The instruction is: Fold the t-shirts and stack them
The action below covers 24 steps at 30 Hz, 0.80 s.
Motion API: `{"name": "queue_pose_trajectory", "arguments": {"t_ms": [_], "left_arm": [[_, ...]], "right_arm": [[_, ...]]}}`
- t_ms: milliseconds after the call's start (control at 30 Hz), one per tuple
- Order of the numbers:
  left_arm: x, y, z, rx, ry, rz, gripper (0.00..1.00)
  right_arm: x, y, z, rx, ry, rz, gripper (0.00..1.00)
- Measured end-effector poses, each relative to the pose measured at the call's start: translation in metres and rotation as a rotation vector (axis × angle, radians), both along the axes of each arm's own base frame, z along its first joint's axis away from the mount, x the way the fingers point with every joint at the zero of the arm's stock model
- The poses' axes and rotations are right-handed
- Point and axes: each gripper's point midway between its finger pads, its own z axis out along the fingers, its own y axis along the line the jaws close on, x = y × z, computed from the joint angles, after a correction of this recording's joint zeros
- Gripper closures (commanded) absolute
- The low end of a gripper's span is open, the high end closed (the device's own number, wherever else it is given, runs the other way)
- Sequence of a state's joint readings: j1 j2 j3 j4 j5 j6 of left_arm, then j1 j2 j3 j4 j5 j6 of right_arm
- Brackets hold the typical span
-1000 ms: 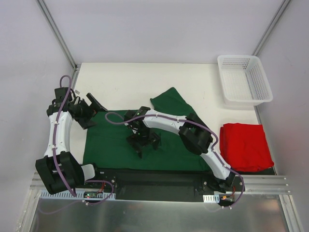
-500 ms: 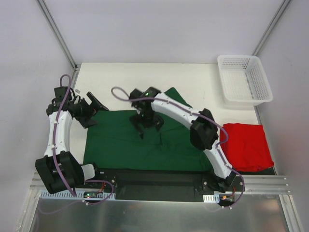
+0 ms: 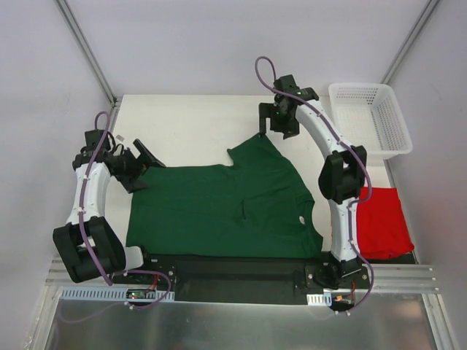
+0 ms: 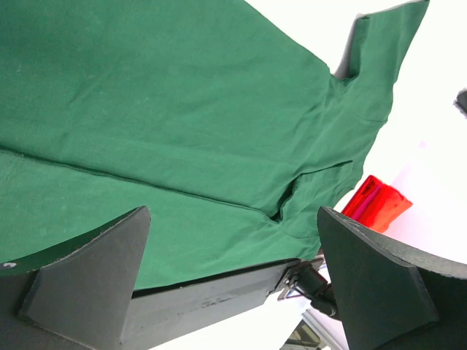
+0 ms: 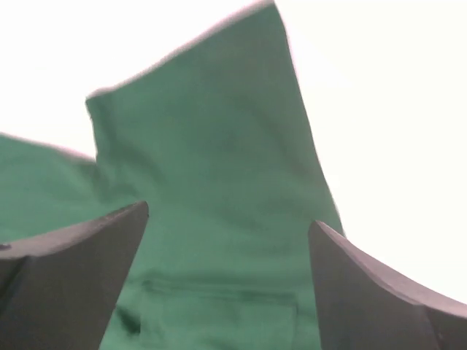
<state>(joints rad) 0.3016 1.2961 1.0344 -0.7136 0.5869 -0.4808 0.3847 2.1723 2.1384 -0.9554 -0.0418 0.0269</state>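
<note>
Green t-shirt (image 3: 226,208) lying spread flat on bench (image 3: 190,124). Left hand (image 3: 146,171) hovering by its far-left corner, fingers apart, gripping nothing. Right hand (image 3: 275,131) hanging above far sleeve, fingers apart. Red t-shirt (image 3: 379,222) lying folded, right side.

Left pincer (image 4: 232,215), right pincer (image 5: 228,217): both spread wide.

Bright, even overhead light; soft shadows — right wrist view blurred, whites blown out.

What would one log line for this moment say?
green t-shirt: spread out, unfolded | left gripper: open, at shirt's left edge | right gripper: open, by far sleeve | red t-shirt: folded, right side
</note>
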Motion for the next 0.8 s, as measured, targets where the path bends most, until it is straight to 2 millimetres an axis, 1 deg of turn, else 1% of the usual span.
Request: {"name": "queue_pose_trajectory", "arguments": {"t_ms": [67,133,200,300,367,500,667,800], "left_arm": [[-0.002,-0.001,-0.006,-0.003,0.005,-0.005,0.01],[-0.005,-0.002,-0.013,-0.008,0.018,-0.009,0.01],[-0.004,-0.003,-0.017,-0.016,0.028,-0.013,0.01],[0.0,-0.003,-0.021,-0.031,0.032,-0.021,0.01],[0.003,-0.004,-0.024,-0.044,0.038,-0.025,0.01],[0.005,-0.005,-0.025,-0.055,0.037,-0.03,0.01],[0.007,-0.007,-0.022,-0.068,0.023,-0.039,0.01],[0.008,-0.007,-0.023,-0.07,0.022,-0.039,0.01]], "right_arm": [[0.019,0.01,-0.017,0.003,-0.012,0.02,0.04],[0.037,0.024,-0.031,0.018,-0.04,0.053,0.04],[0.043,0.035,-0.044,0.024,-0.048,0.082,0.04],[0.047,0.043,-0.057,0.022,-0.055,0.113,0.04],[0.052,0.044,-0.063,0.022,-0.065,0.121,0.04],[0.063,0.042,-0.068,0.016,-0.093,0.118,0.04],[0.085,0.04,-0.072,0.029,-0.139,0.1,0.03],[0.097,0.031,-0.082,0.036,-0.145,0.073,0.02]]}}
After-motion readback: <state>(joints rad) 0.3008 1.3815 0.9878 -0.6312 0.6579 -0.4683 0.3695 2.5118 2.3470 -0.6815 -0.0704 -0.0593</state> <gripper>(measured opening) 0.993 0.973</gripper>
